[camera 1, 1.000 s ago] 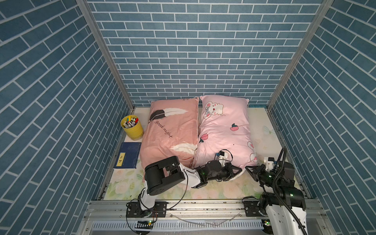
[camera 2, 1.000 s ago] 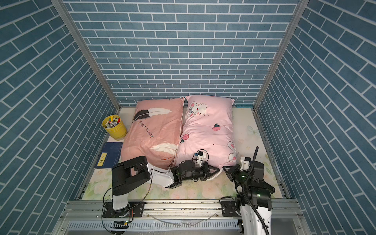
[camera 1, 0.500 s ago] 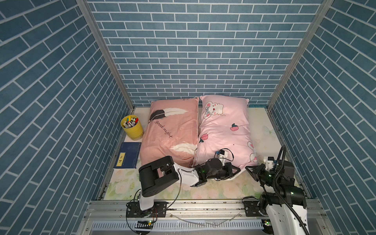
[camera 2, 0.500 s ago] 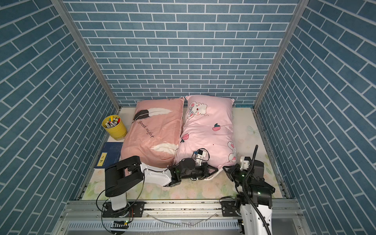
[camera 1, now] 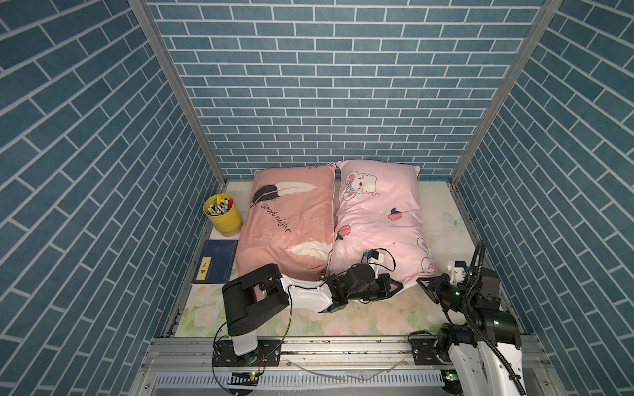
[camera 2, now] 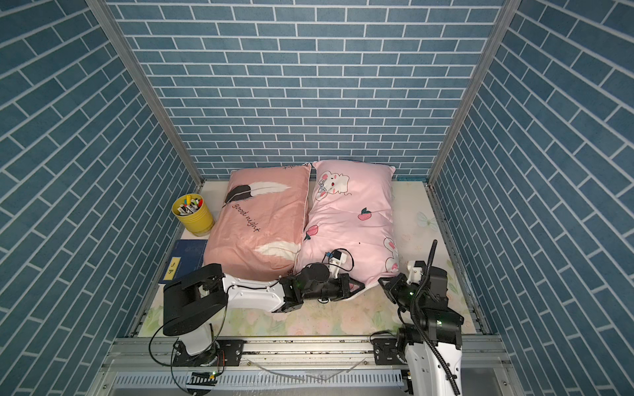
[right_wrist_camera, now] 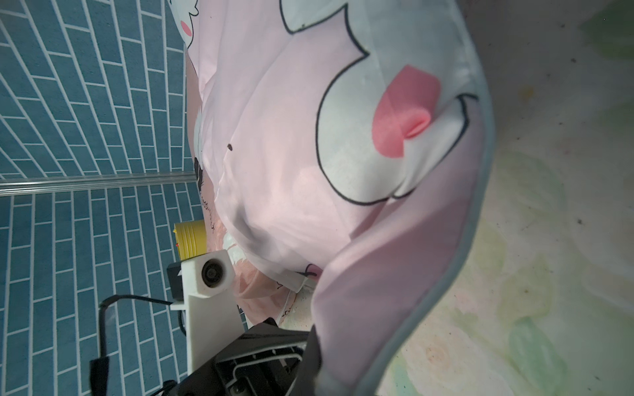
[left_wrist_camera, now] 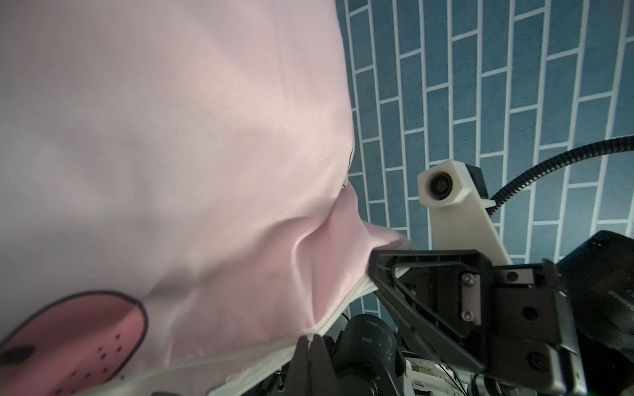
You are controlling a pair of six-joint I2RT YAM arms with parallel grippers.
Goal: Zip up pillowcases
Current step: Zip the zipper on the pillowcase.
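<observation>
- Working on the bunny case [camera 1: 377, 212] here: lying on the right side of the table [camera 1: 377, 319], running from the back wall toward the arms, long side pressed against the feather case [camera 1: 291, 219].
- Got the right gripper [camera 1: 420, 282] clamped tight on the near right corner [left_wrist_camera: 384, 240], fabric drawn out into a little tail. Guessing: anchoring that end to keep the seam taut.
- Got the left gripper [left_wrist_camera: 310, 343] pinched fully closed on the white zipper edge [left_wrist_camera: 264, 356], just beside the right one. Can't tell whether on the actual pull or only the tape, too blurry up close.
- Makes sense as a setup: one end pinned, slider dragged toward it. Probably near the end of the run on this case, going by the tiny gap between the two grippers.
- Zero view of the feather case's zipper, so no call on done or not.
- Worth watching for: loose fabric by that crease getting chewed into the teeth.
</observation>
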